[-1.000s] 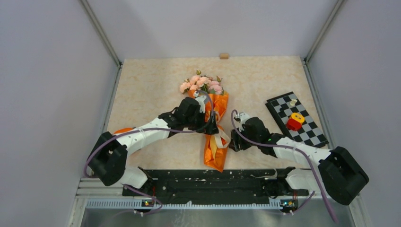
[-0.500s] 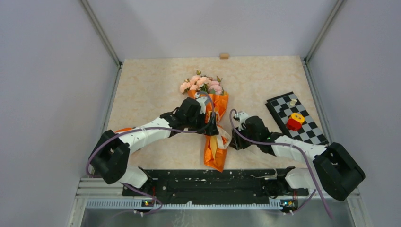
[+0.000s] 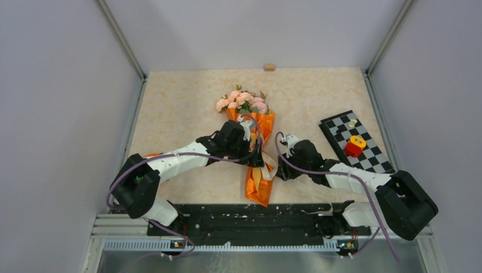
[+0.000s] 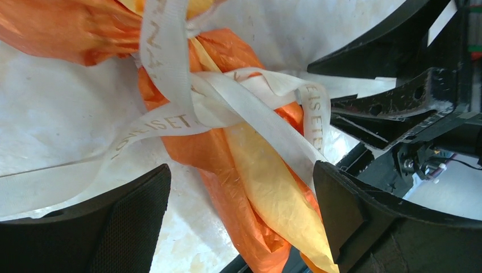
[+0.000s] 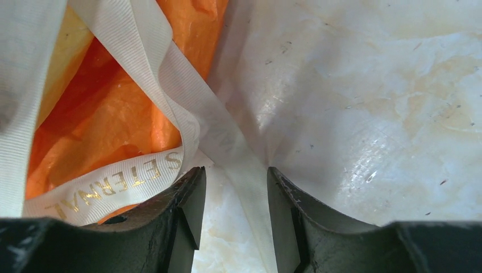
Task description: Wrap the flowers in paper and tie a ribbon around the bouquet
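Right wrist view has your right gripper (image 5: 233,176) narrowed to a slim gap with a strand of the ribbon (image 5: 211,133) lying in it, not visibly pinched. Your left gripper (image 4: 241,170) stands wide over the crossed loops on the paper (image 4: 267,193), holding nothing. The bouquet (image 3: 265,121) lies in the middle of the table (image 3: 182,102), so if you pull now with nothing pinning it, the bundle may slide or the loose loops may slip off the tapered tail.
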{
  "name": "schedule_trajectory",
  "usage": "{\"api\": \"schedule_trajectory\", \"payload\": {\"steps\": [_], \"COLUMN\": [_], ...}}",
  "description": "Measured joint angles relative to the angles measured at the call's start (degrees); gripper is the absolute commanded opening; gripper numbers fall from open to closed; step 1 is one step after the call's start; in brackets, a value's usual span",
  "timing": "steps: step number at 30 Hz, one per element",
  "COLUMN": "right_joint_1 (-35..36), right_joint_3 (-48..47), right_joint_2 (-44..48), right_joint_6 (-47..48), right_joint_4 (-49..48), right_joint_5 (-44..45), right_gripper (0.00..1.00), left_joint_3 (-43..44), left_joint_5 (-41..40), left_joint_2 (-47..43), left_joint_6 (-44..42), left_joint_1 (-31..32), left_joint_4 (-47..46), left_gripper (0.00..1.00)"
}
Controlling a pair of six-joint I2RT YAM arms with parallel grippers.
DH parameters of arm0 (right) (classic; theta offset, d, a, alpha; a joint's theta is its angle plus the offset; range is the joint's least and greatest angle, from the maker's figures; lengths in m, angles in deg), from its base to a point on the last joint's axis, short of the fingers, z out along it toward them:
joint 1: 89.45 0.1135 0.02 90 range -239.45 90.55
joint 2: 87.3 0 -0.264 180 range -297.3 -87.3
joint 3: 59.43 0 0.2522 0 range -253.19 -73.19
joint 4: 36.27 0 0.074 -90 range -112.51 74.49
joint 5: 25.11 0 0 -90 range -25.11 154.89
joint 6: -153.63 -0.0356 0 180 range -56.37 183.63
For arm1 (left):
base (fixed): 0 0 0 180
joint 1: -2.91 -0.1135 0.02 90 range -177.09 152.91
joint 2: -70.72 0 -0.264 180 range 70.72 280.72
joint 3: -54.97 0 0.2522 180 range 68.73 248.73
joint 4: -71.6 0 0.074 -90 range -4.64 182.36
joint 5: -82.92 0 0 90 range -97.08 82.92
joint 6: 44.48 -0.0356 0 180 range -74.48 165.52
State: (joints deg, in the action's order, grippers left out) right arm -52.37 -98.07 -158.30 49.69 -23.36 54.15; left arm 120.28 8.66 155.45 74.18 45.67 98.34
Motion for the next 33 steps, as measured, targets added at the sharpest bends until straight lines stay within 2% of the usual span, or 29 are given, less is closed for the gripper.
{"api": "schedule_trajectory", "payload": {"steps": [5,7,13,16,28,33], "right_joint_1": [3.7,5.8,7.4,7.4,7.3,7.0], "right_joint_3": [-0.5,-1.3,-2.6,-2.6,-2.5,-2.5], "right_joint_2": [0.0,0.0,0.0,0.0,-1.4,-3.4], "right_joint_6": [0.4,0.4,0.4,0.5,0.7,-0.3], "right_joint_4": [-0.3,-0.5,-2.2,-1.4,-0.8,-0.4], "right_joint_5": [4.2,5.6,10.5,12.5,13.8,15.3], "right_gripper": [0.47,0.47,0.51,0.54,0.54,0.51], "left_joint_3": [0.0,0.1,0.1,0.2,0.1,-0.3], "left_joint_5": [-0.1,-0.2,-1.6,-2.7,-4.3,-4.6], "left_joint_2": [1.4,1.4,1.4,1.7,2.6,2.5], "left_joint_6": [0.3,0.3,0.7,0.9,1.0,1.2], "left_joint_1": [1.9,2.2,2.3,2.3,2.3,2.3], "left_joint_4": [0.8,0.8,1.5,2.1,3.2,3.3], "left_gripper": [0.99,0.95,0.68,0.59,0.53,0.53]}}
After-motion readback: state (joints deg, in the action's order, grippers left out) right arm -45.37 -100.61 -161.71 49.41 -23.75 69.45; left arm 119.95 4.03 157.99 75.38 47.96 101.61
